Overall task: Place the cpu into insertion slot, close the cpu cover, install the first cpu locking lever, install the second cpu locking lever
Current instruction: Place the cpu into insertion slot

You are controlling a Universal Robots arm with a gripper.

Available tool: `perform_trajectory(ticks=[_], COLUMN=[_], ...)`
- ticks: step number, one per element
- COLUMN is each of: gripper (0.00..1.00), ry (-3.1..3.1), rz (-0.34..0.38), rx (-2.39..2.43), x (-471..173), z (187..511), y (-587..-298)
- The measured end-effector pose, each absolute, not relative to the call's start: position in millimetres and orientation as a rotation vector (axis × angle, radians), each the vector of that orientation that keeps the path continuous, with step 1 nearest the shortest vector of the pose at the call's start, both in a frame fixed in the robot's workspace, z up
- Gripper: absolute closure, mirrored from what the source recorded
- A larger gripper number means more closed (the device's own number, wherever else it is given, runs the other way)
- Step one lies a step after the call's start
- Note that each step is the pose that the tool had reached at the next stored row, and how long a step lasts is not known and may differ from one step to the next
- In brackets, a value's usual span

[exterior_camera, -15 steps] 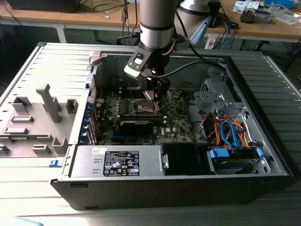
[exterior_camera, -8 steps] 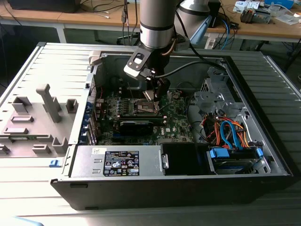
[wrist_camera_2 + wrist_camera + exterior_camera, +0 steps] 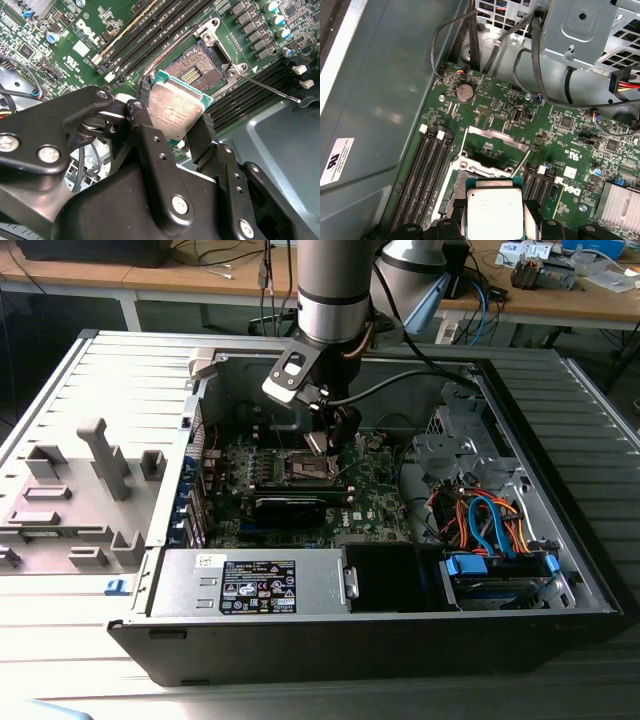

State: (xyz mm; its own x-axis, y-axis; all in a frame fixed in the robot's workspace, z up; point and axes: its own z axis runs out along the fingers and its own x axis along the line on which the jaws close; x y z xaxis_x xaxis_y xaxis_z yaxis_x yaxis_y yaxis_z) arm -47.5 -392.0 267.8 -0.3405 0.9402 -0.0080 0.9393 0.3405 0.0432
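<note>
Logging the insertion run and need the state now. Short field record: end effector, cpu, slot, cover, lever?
end effector: closed on the cpu, over the motherboard inside the open case
cpu: gripped by two opposite edges, metal top toward both wrist cameras, not seated
insertion slot: empty, contacts exposed
cpu cover: raised open
locking lever: unlatched, sticking out sideways from the socket
</note>
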Motion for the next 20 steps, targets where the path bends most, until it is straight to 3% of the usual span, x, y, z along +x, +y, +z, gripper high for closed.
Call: perform_trajectory(ticks=[20], gripper=[0.45], ry=[2.515], rz=[0.047], rx=[1.828], x=[-47.5], z=[267.8], y=[-392.0])
